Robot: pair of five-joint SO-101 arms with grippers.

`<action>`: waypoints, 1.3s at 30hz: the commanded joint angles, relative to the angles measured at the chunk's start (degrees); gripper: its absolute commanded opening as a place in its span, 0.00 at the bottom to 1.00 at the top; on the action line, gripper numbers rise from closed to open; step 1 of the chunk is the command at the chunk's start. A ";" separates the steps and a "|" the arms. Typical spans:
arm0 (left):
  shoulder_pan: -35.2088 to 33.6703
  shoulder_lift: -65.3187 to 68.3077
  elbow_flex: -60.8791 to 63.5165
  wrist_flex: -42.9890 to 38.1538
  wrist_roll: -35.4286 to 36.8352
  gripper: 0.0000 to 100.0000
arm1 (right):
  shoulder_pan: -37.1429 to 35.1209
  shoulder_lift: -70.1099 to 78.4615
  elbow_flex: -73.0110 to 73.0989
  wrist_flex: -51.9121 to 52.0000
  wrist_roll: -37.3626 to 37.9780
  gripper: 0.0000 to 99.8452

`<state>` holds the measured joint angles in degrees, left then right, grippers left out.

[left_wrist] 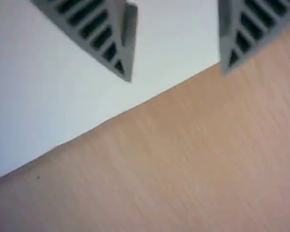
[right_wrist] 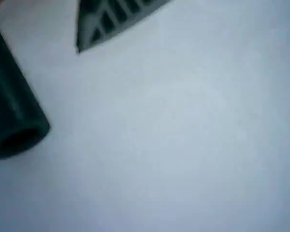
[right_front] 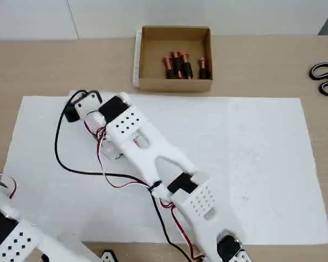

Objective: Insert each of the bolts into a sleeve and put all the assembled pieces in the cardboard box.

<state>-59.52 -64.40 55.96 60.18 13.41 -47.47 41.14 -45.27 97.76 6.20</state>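
a dark sleeve (right_wrist: 12,104) lies on its side on the white paper (right_wrist: 183,145), its hollow end showing, near the right gripper (right_front: 83,105). whether that gripper is spread or closed, i cannot tell. four assembled pieces (right_front: 183,66) lie together in the cardboard box (right_front: 175,85), which sits on the table (right_front: 44,65) just past the paper's far edge. the left gripper (left_wrist: 176,73) hangs spread wide, holding nothing, over the line where paper meets bare wood. scissors (right_front: 325,78) lie well apart at the table's side.
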 commanded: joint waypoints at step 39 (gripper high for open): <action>0.09 -0.88 1.54 -0.62 0.53 0.11 | -0.04 11.65 -3.16 0.04 13.71 0.14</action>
<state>-59.78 -64.40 57.71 60.18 13.49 -46.95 49.41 -48.44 98.02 18.51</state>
